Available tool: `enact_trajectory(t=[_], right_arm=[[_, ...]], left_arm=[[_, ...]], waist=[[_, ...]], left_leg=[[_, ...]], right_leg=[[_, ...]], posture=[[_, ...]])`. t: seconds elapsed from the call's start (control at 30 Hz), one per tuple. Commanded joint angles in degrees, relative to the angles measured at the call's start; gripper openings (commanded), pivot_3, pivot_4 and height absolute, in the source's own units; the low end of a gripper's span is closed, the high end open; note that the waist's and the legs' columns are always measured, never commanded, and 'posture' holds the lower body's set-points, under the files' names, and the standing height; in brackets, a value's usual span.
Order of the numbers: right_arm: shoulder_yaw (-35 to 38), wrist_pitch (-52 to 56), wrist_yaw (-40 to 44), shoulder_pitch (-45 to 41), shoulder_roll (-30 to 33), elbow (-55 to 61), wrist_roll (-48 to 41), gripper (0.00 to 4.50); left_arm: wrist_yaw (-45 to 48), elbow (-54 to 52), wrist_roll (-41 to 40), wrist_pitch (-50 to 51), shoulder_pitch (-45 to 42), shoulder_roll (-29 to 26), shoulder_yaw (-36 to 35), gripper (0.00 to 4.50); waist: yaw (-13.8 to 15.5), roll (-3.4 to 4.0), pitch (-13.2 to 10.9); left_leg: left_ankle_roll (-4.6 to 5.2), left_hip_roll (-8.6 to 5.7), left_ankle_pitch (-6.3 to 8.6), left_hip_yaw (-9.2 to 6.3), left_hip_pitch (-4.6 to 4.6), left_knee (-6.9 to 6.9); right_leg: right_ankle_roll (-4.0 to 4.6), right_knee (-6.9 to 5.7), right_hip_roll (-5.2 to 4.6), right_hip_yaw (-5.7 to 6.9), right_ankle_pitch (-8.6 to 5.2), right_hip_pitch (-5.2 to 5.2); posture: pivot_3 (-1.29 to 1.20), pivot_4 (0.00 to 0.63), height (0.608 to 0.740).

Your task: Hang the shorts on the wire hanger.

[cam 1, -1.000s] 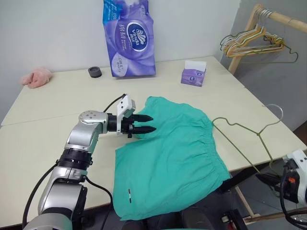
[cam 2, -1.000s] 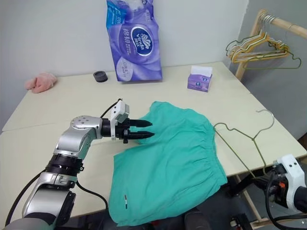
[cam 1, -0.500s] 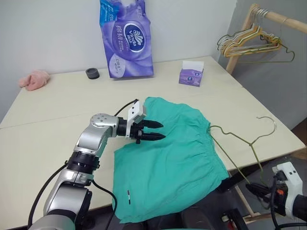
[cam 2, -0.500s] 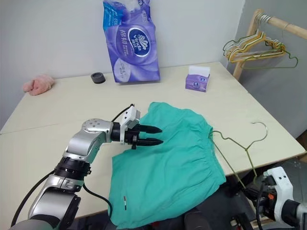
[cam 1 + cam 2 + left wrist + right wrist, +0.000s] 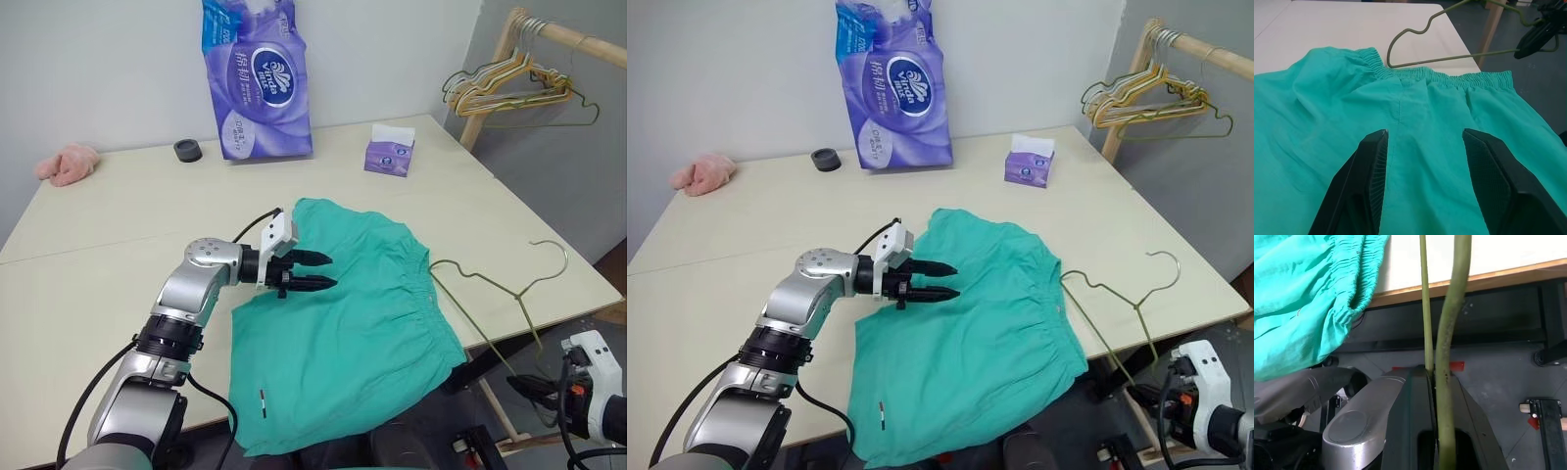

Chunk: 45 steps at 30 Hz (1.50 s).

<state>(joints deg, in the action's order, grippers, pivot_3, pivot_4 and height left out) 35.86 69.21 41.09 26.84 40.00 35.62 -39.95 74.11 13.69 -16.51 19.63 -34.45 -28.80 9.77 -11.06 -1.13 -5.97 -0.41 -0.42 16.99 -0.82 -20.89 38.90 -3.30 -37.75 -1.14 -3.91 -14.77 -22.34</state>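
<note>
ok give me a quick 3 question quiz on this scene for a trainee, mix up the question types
1. True or false: the right gripper is shut on the wire hanger.
2. Multiple choice: where is the left gripper? A) shut on the waistband B) open above the shorts C) holding the tissue pack
3. Fill in: the shorts lie spread on the ____, with one end drooping over its near edge.

Key:
1. True. The hanger's wire runs between the closed fingers in the right wrist view.
2. B. Its two fingers stand apart over the cloth, gripping nothing.
3. table
</note>
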Motion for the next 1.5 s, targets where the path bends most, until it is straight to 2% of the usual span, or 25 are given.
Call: enact_trajectory(t=[0.03,0.27,0.5,0.73,0.9,1.03,1.2,1.37,1.47,1.5], right_arm=[[-1.2,-1.1,0.2,-2.2,0.7,0.5,-2.0,0.0],[-6.5,-2.2,1.0,-6.2,4.3,-4.2,-0.8,0.0],[-9.2,-1.4,2.7,-9.2,5.0,-7.3,-3.6,0.0],[-17.8,-4.9,2.0,-17.4,2.9,-13.1,-1.9,0.0],[-18.6,-4.3,1.2,-22.8,0.1,-18.9,-3.1,0.0],[-18.5,-2.1,1.3,-22.9,-1.6,-19.3,-5.2,0.0],[-19.6,-7.1,-1.8,-24.8,-3.0,-18.4,-1.7,0.0],[-16.7,-8.2,-1.8,-27.3,1.0,-14.2,-2.4,0.0],[-16.9,-8.1,-0.8,-28.6,4.9,-10.1,-2.9,0.0],[-17.8,-8.5,-0.3,-28.6,6.2,-8.6,-2.6,0.0]], left_arm=[[-0.5,-1.8,-0.2,-0.2,-1.0,-0.1,-0.2,2.55],[-0.6,-0.9,0.0,-0.7,-1.7,0.2,0.0,2.55],[-1.0,-0.4,0.2,-1.3,-1.4,0.1,-0.4,2.55],[-1.2,0.7,-0.3,-1.1,-2.1,0.3,-1.0,2.55],[-1.2,1.9,-0.2,-1.6,-2.9,0.4,-1.2,2.55],[-1.5,2.4,-0.2,-2.0,-3.0,0.4,-1.4,2.55],[-2.2,2.6,-0.4,-2.1,-3.0,0.5,-1.7,2.55],[-5.4,6.2,-0.1,-4.6,-6.3,1.5,-3.8,2.55],[-7.5,10.0,-0.9,-3.9,-11.4,2.6,-5.7,2.55],[-7.4,10.9,-1.3,-3.4,-13.0,2.9,-6.2,2.9]], waist=[[0.0,0.0,0.0],[0.0,0.0,0.0],[0.0,0.01,0.0],[-0.1,0.01,0.0],[-0.1,0.01,0.0],[0.1,0.01,0.0],[0.0,0.03,0.0],[0.0,0.03,0.0],[0.1,0.01,0.0],[0.1,0.01,0.0]], left_leg=[[0.0,0.0,0.0,0.0,0.0,0.0],[0.0,-0.02,0.0,0.01,0.0,0.0],[0.01,0.0,0.0,-0.01,0.0,-0.01],[0.01,0.01,0.0,-0.01,0.01,-0.02],[0.01,-0.01,0.0,-0.02,-0.01,-0.01],[0.01,-0.01,0.0,-0.05,-0.02,-0.01],[0.01,0.01,0.0,-0.06,-0.01,-0.01],[0.01,-0.01,0.0,-0.03,-0.02,-0.01],[0.01,-0.02,0.0,-0.06,-0.07,0.02],[0.01,-0.02,0.0,-0.06,-0.07,0.03]], right_leg=[[0.0,0.0,0.0,0.0,0.0,0.0],[0.0,0.03,-0.01,-0.01,0.0,0.01],[0.0,0.04,0.01,0.01,0.0,0.01],[0.0,0.03,0.02,0.0,0.0,0.0],[0.0,0.04,0.01,0.0,0.0,0.0],[0.01,0.04,-0.01,0.02,0.01,0.0],[0.0,0.03,-0.01,0.02,0.01,0.0],[0.0,0.03,-0.01,0.01,0.01,-0.02],[-0.02,0.03,-0.02,0.04,0.02,-0.02],[-0.04,0.05,-0.01,0.06,0.03,-0.02]], posture=[[-0.25,0.062,0.74],[-0.26,0.064,0.74],[-0.25,0.061,0.74],[-0.24,0.06,0.74],[-0.24,0.06,0.74],[-0.23,0.057,0.74],[-0.23,0.056,0.74],[-0.23,0.054,0.74],[-0.24,0.051,0.74],[-0.24,0.051,0.74]])
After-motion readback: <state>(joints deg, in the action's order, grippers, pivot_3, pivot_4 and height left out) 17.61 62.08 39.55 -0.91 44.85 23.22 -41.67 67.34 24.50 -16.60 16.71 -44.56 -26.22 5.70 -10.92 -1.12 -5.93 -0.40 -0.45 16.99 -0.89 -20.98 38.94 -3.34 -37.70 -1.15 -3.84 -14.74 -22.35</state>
